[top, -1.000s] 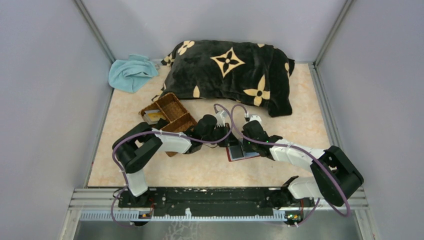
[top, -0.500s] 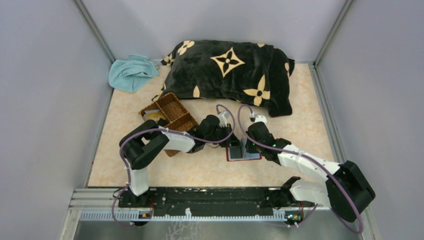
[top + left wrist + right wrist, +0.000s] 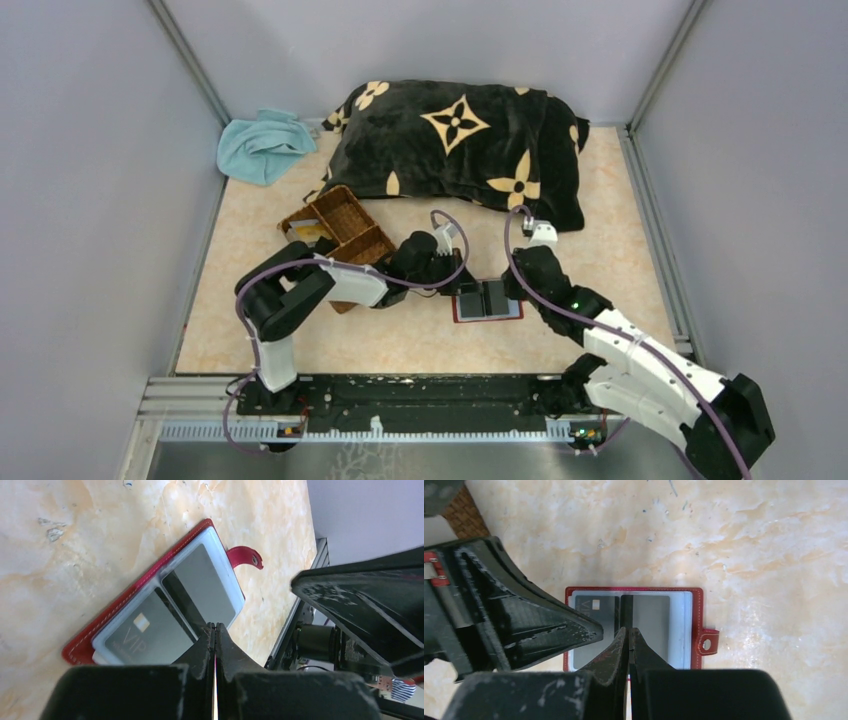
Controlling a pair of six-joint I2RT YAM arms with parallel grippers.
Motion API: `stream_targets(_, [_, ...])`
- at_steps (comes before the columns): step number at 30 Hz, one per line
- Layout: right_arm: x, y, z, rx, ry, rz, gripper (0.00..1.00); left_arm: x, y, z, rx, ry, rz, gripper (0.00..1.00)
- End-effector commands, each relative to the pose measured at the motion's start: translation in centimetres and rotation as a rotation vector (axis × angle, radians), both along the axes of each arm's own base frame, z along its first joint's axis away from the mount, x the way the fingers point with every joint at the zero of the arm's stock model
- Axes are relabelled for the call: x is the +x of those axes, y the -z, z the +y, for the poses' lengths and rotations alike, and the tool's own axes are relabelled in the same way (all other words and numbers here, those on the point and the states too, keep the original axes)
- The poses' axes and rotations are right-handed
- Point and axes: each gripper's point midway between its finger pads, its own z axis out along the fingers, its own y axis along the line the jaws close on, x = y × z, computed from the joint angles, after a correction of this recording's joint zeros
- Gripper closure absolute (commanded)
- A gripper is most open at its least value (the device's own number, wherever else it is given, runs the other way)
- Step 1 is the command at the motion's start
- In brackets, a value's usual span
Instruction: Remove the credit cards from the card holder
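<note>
Table (image 3: 420, 345) with a pale marble pattern carries a large black pillow (image 3: 460, 150) at the far side. A wicker basket (image 3: 340, 225) and a blue cloth (image 3: 262, 145) lie to the left. Near the middle, the red card holder (image 3: 487, 301) lies open and flat. Its two pockets hold a dark VIP card (image 3: 150, 630) and a grey card (image 3: 202, 582). The left gripper (image 3: 215, 626) and the right gripper (image 3: 628, 630) both have their fingers pressed together and hold nothing. Each one points at the fold of the holder. Whether they touch it, I cannot tell.
</note>
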Motion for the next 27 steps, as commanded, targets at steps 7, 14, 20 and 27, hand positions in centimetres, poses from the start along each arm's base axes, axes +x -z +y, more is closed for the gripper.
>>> stream_targets(7, [0.3,2.1,5.8,0.121,-0.199,0.077,1.00,-1.3,-1.3,4.4,0.011,-0.051,-0.085,1.00])
stream_targets(14, [1.1,3.4,3.4,0.039,-0.076,0.103,1.00,-2.5,-1.4,4.9,-0.017,-0.036,-0.064,1.00])
stream_targets(20, [1.3,3.8,0.0,0.033,0.050,0.118,1.00,-1.9,-2.5,3.3,-0.073,-0.020,-0.060,0.60])
stream_targets(27, [0.9,4.7,-2.2,0.037,0.113,0.134,1.00,-1.9,-2.2,1.2,-0.160,0.016,-0.014,0.45])
